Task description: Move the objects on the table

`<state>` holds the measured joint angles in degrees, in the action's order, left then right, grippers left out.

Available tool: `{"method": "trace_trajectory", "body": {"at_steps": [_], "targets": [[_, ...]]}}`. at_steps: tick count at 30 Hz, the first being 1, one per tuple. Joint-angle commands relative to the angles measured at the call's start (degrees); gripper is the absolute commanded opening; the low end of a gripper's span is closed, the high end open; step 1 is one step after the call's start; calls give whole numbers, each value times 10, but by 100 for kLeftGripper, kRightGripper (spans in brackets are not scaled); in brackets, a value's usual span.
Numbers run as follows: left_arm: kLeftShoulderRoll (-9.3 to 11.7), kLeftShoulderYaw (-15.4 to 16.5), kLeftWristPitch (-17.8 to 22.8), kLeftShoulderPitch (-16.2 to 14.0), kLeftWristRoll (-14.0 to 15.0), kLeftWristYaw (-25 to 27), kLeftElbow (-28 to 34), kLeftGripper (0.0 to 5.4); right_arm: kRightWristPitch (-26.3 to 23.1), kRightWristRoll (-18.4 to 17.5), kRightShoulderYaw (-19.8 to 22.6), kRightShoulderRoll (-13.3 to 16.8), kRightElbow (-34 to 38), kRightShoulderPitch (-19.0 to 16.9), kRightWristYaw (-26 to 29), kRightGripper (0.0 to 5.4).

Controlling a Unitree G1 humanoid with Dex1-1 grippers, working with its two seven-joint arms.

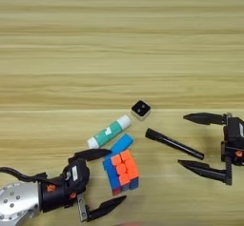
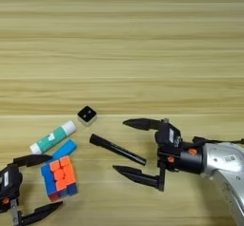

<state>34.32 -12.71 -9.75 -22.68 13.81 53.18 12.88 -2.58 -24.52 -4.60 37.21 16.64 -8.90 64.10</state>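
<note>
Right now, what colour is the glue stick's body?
The glue stick is white at both ends with a teal middle band; the left eye view shows it best.

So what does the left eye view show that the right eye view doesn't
Only the left eye view shows the left arm's silver wrist housing, with the whole open left gripper beside the puzzle cube. Only the right eye view shows the right arm's silver forearm behind the open right gripper. Both show the glue stick, blue block, black die and marker pen on the wooden table.
</note>
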Motion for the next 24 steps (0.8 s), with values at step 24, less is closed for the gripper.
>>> {"method": "trace_trajectory", "body": {"at_steps": [24], "targets": [[13,33,11,-13,24,-3,73,540,92,90,-18,-22,-190,2,-23,459]]}}
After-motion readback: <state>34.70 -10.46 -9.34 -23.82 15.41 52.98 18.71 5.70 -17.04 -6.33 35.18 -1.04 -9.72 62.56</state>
